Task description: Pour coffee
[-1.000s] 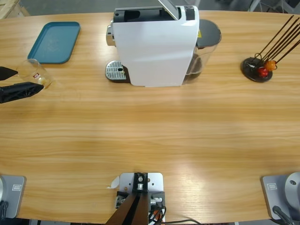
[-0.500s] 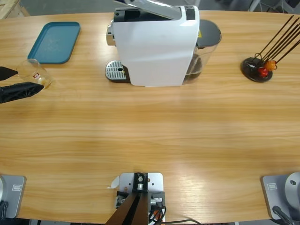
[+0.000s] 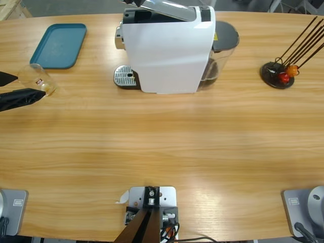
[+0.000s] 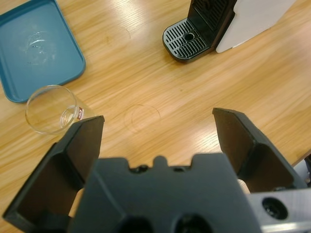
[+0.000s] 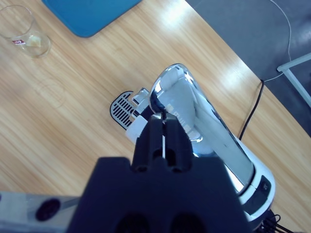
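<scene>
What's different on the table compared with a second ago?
The silver lever on top of the white coffee machine has swung down toward flat, with the right pincer shut against it. The glass, left pincer and blue tray stayed put.

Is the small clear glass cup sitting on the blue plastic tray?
No. The small clear glass cup stands on the bare wooden table, just past the corner of the blue plastic tray, not on it.

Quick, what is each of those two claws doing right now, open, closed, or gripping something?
Left gripper: open, holding nothing; the glass tumbler stands just beside one jaw.
Right gripper: shut, its tips at the coffee machine's silver lever.
</scene>
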